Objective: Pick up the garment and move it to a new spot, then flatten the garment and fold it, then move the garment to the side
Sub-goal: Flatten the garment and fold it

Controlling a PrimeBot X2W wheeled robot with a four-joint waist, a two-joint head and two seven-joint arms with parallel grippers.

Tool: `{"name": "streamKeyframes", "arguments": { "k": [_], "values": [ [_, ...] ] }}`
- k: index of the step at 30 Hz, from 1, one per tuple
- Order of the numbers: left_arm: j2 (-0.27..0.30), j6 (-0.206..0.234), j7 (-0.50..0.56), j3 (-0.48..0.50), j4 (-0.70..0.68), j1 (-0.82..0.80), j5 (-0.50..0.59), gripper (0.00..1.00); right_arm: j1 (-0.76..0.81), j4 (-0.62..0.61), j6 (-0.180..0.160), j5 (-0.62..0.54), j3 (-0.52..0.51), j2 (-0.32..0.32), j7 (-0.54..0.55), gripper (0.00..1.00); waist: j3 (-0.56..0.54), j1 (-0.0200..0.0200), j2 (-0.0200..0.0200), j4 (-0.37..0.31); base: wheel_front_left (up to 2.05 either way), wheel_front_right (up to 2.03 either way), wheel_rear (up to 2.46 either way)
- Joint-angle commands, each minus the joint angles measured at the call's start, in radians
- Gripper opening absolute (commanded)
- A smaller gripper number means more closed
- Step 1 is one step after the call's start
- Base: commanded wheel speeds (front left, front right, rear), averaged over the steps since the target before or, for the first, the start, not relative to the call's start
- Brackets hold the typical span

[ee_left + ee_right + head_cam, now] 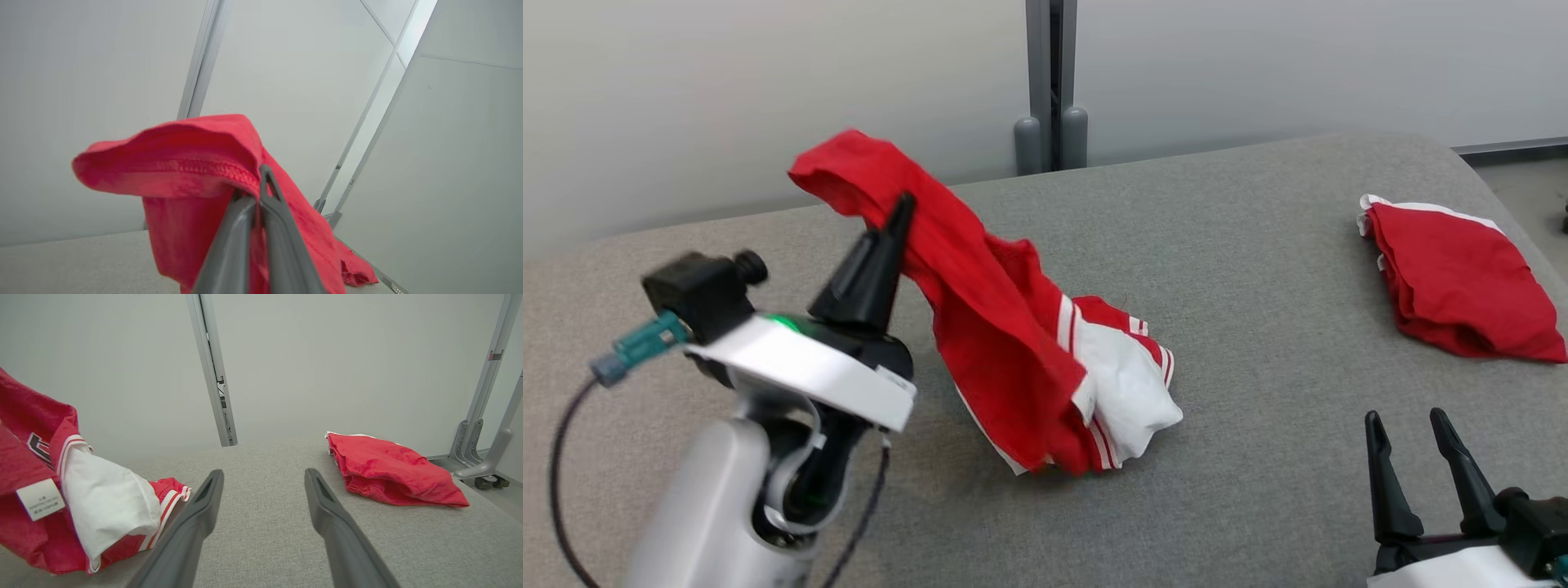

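A red garment (996, 343) with white trim and a white panel hangs from my left gripper (900, 214), which is shut on its hemmed edge and holds it above the grey table (1258, 327). Its lower part still bunches on the table. In the left wrist view the red cloth (184, 171) drapes over my closed fingers (265, 204). My right gripper (1409, 429) is open at the lower right, low over the table, with nothing between its fingers (192, 522). The right wrist view has the garment (61, 506) at its left, label showing.
A second red garment (1454, 278), folded, lies at the table's far right edge, also in the right wrist view (392, 469). A grey post (1052, 82) stands behind the table against the pale wall. Bare grey surface stretches between the two garments.
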Motion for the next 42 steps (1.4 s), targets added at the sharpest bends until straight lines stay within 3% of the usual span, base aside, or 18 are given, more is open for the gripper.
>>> {"name": "streamKeyframes", "arguments": {
  "k": [1,8,14,18,27,28,29,30,34,39,42],
  "values": [
    [0.022,0.008,0.016,0.014,-0.021,-0.036,0.006,0.0,-0.015,0.003,0.0,0.009,0.004,-0.005,-0.004,1.0,0.004,-0.0001,0.0,-0.006,0.0,0.0,0.0],
    [0.114,0.026,0.085,0.074,-0.051,-0.072,0.0,0.0,-0.033,0.005,0.0,0.026,0.013,-0.005,-0.004,1.0,0.023,-0.0001,0.0,-0.05,0.0,0.0,0.0],
    [0.206,0.06,0.134,0.151,0.005,0.026,-0.027,0.0,-0.031,0.004,0.0,0.036,-0.001,-0.005,-0.004,1.0,0.038,-0.0001,0.0,-0.075,0.0,0.0,0.0],
    [0.272,0.096,0.137,0.197,0.114,0.148,-0.003,0.0,-0.035,0.003,0.0,0.042,-0.007,-0.005,-0.004,1.0,0.054,-0.0001,0.0,-0.082,0.0,0.0,0.0],
    [0.232,0.076,0.092,0.23,0.356,0.268,-0.07,0.0,-0.056,0.004,0.0,0.034,-0.012,-0.005,-0.004,1.0,0.098,-0.0001,0.0,-0.041,0.0,0.0,0.0],
    [0.224,0.071,0.084,0.232,0.376,0.27,-0.077,0.29,-0.059,0.004,0.0,0.031,-0.012,-0.005,-0.004,1.0,0.101,-0.0001,0.0,-0.036,0.0,0.0,0.0],
    [0.216,0.069,0.078,0.235,0.397,0.269,-0.085,0.83,-0.062,0.004,0.0,0.028,-0.012,-0.005,-0.004,1.0,0.104,-0.0001,0.0,-0.03,0.0,0.0,0.0],
    [0.215,0.068,0.071,0.239,0.42,0.266,-0.086,1.0,-0.064,0.004,0.0,0.023,-0.013,-0.005,-0.004,1.0,0.106,-0.0001,0.0,-0.024,0.0,0.0,0.0],
    [0.224,0.082,0.03,0.243,0.472,0.238,-0.06,1.0,-0.075,0.006,0.0,0.015,-0.011,-0.005,-0.004,1.0,0.111,-0.0001,0.0,-0.009,0.0,0.0,0.0],
    [0.292,0.151,-0.016,0.251,0.455,0.188,0.021,1.0,-0.073,0.007,0.0,0.009,-0.009,-0.005,-0.004,1.0,0.105,-0.0001,0.0,-0.001,0.0,0.0,0.0],
    [0.291,0.13,-0.004,0.221,0.361,0.145,0.034,1.0,-0.065,0.009,0.0,0.005,-0.011,-0.006,-0.005,1.0,0.098,-0.0001,0.0,-0.002,0.0,0.0,0.0]
  ]
}}
